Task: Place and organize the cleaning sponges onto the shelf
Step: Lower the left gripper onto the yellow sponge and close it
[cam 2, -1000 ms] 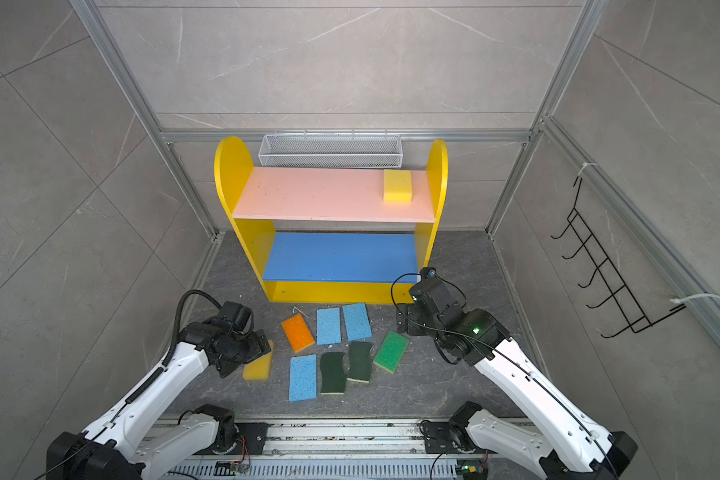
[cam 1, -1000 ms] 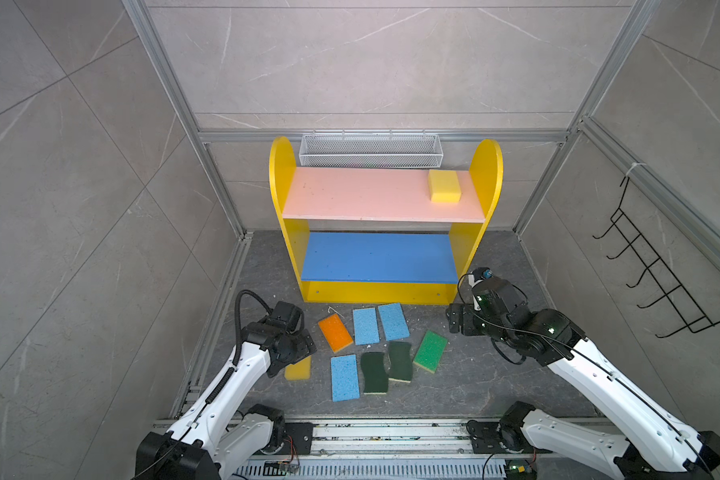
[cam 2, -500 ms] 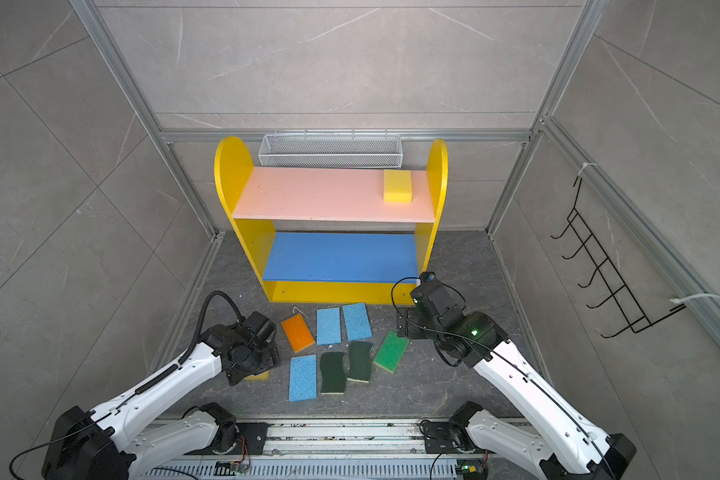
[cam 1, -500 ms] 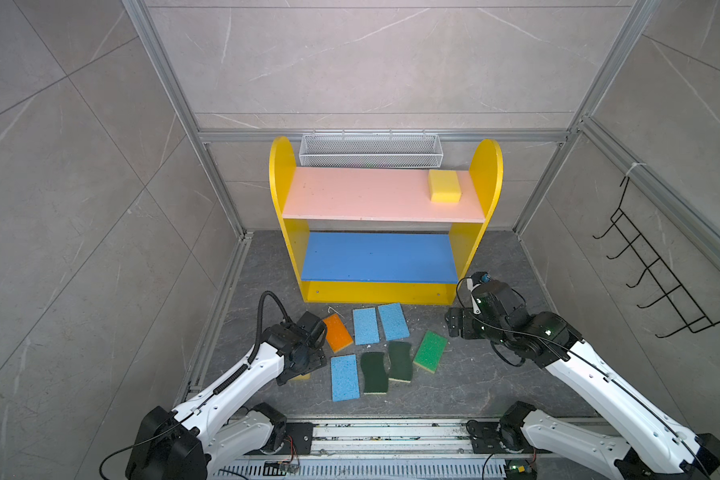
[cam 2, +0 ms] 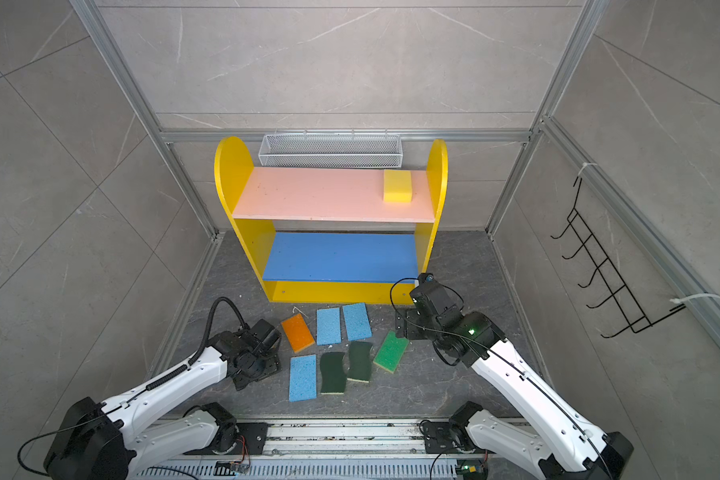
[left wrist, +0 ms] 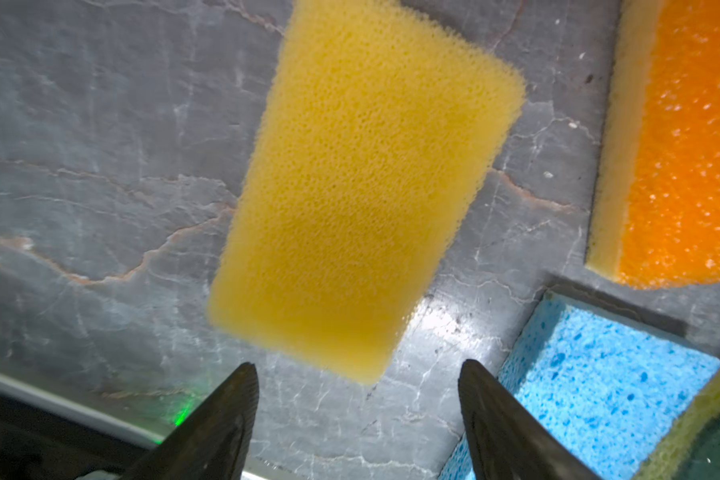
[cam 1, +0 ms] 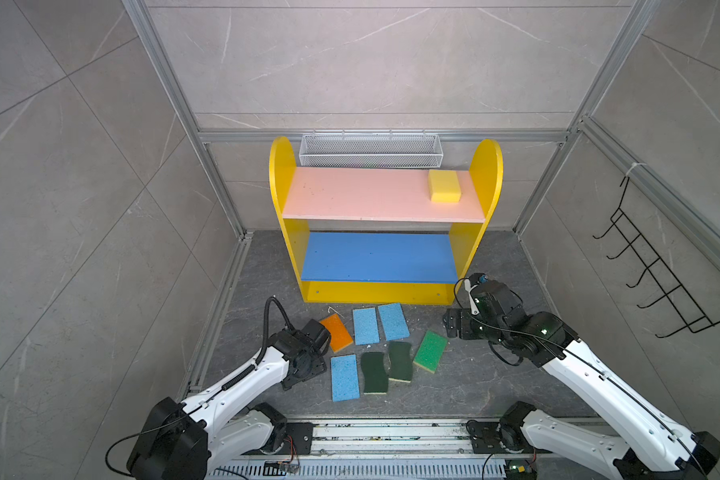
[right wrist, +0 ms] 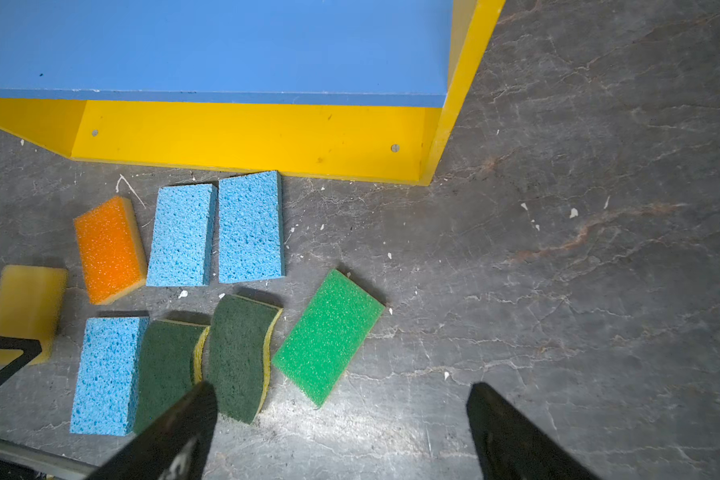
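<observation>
We see the left gripper [left wrist: 356, 374] with jaws spread, touching nothing. Just ahead of its fingertips, a thick, porous yellow sponge [left wrist: 362, 199] lies flat on the grey floor [left wrist: 100, 166], at the shelf's [cam 1: 489, 166] seven o'clock. Its twin [cam 1: 444, 185] sits on the pink board [cam 1: 350, 195] toward two o'clock. The thinner sponges [cam 1: 366, 325] lie at six o'clock. The right gripper's [right wrist: 344, 386] jaws are spread too.

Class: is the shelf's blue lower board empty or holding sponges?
Empty where visible: the blue lower board is bare in both top views; the one shelved sponge lies on the pink upper board.
</observation>
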Motion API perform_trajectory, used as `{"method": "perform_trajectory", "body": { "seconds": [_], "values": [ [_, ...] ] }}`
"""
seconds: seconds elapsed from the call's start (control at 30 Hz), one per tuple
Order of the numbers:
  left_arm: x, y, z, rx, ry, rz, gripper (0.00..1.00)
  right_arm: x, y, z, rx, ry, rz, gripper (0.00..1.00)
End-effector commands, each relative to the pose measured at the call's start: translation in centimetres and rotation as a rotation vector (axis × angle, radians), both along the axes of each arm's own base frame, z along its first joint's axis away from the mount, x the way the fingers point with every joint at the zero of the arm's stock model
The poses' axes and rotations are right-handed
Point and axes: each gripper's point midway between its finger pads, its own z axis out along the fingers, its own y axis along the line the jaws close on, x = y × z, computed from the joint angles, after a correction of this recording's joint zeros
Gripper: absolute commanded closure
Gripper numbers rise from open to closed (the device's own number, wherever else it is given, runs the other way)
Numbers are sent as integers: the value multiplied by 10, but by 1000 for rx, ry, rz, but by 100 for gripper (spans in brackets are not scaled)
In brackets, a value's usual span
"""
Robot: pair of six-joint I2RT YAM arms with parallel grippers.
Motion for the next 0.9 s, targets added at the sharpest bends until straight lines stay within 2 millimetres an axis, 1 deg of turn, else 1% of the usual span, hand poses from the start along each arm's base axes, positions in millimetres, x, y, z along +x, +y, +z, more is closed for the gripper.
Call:
{"method": "perform_trajectory", "body": {
  "seconds": [0.0,0.1,0.2,0.5,0.57,0.63,0.7,0.87],
  "values": [
    [10,-5,-3,5,-19,-6,24,1,-1,-6,-18,7,14,4],
    [16,-5,-4,31,-11,-10,26,3,-2,-5,-22,5,10,4],
    [25,-8,-1,42,-31,-19,28,4,-2,-4,-23,5,9,4],
    [54,-34,0,-18,-81,-56,30,4,-8,-6,-43,7,-2,4],
    [60,-39,1,-23,-84,-69,30,4,-9,-5,-44,6,-2,4],
    [64,-42,7,-21,-84,-79,30,3,-9,-4,-45,6,-2,4],
    [63,-39,13,-7,-84,-82,29,3,-10,-3,-43,2,-4,4],
    [51,-22,28,45,-88,-87,20,2,-10,-5,-38,5,-2,4]
  ]
}}
